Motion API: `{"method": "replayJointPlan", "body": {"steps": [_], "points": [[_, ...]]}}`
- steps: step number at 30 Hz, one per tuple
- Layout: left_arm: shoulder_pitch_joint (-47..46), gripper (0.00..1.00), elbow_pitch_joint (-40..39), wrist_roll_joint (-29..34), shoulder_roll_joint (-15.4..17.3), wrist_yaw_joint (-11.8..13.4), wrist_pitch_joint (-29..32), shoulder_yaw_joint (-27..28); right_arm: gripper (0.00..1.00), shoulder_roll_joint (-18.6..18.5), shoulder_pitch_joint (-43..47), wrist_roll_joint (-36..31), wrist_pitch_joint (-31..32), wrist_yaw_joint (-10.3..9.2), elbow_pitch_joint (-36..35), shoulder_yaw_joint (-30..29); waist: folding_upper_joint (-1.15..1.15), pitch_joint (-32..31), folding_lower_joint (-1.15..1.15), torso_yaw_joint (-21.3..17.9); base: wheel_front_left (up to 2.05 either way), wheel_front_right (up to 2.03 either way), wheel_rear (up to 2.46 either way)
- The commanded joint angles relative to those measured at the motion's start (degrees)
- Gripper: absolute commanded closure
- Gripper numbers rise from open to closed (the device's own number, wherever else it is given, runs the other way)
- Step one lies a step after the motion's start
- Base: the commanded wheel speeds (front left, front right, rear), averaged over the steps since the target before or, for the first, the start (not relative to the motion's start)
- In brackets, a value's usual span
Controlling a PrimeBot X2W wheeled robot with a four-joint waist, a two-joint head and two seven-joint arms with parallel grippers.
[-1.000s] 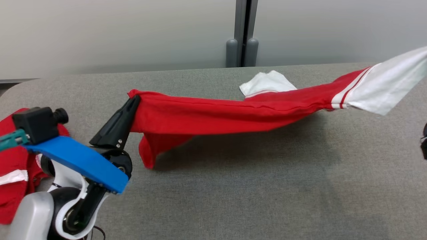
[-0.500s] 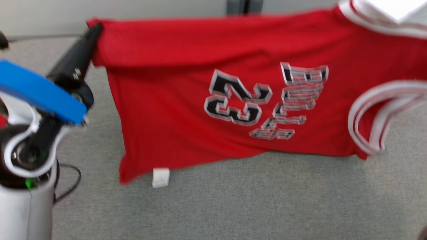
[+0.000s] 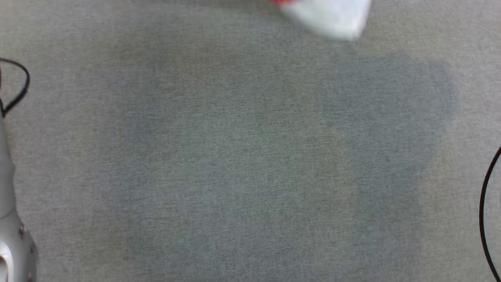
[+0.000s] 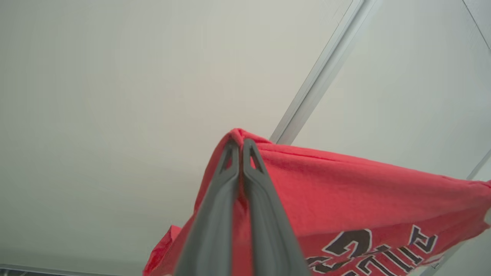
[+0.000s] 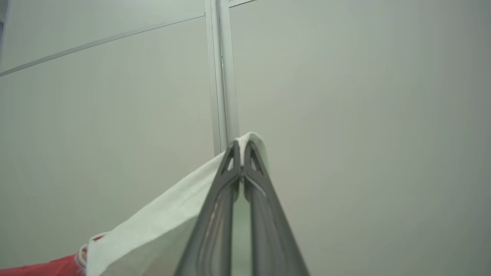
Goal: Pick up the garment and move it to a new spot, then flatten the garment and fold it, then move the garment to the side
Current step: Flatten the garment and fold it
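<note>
The garment is a red jersey (image 4: 345, 191) with black and white lettering and white sleeves. In the left wrist view my left gripper (image 4: 241, 141) is shut on a red corner of it, held up against a pale wall. In the right wrist view my right gripper (image 5: 241, 142) is shut on a white sleeve end (image 5: 161, 226), also raised. A blurred white and red bit of the garment (image 3: 328, 15) hangs in at the top edge of the head view, above the grey table (image 3: 235, 156).
The grey fabric table carries a broad soft shadow (image 3: 383, 117) at right. A black cable (image 3: 19, 86) loops at the left edge above a pale arm part (image 3: 11, 243). Another black cable (image 3: 487, 211) curves at the right edge.
The head camera has tipped down onto the bare table. Both grippers kept their hold and lifted the garment, which spread open and then rose almost out of the head view.
</note>
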Motion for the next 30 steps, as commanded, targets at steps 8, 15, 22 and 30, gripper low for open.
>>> {"method": "replayJointPlan", "body": {"steps": [8,15,22,30], "points": [[0.4,1.00,7.5,0.8,-0.8,-3.6,-7.1,0.4,1.00,-3.0,2.2,4.3,-3.6,0.01,5.8,5.5,0.00,0.0,-0.02,-1.9,0.00,0.00,0.00],[15.4,1.00,15.8,0.8,-4.0,-6.0,-12.8,-3.2,1.00,-4.9,24.8,9.1,4.8,0.02,4.6,10.0,0.00,-2.1,-0.02,-1.0,0.00,0.00,0.00],[28.9,1.00,19.4,-1.2,-3.6,-6.5,-9.4,-6.1,1.00,-5.5,47.9,11.2,18.3,0.02,-4.4,6.8,0.00,-5.6,-0.02,0.6,0.00,0.00,0.00],[43.9,1.00,10.5,-3.9,-1.2,-3.3,-2.2,-6.6,1.00,0.7,66.5,4.0,36.4,0.01,-21.1,-3.6,0.00,-13.0,-0.02,2.2,0.00,0.00,0.00]]}}
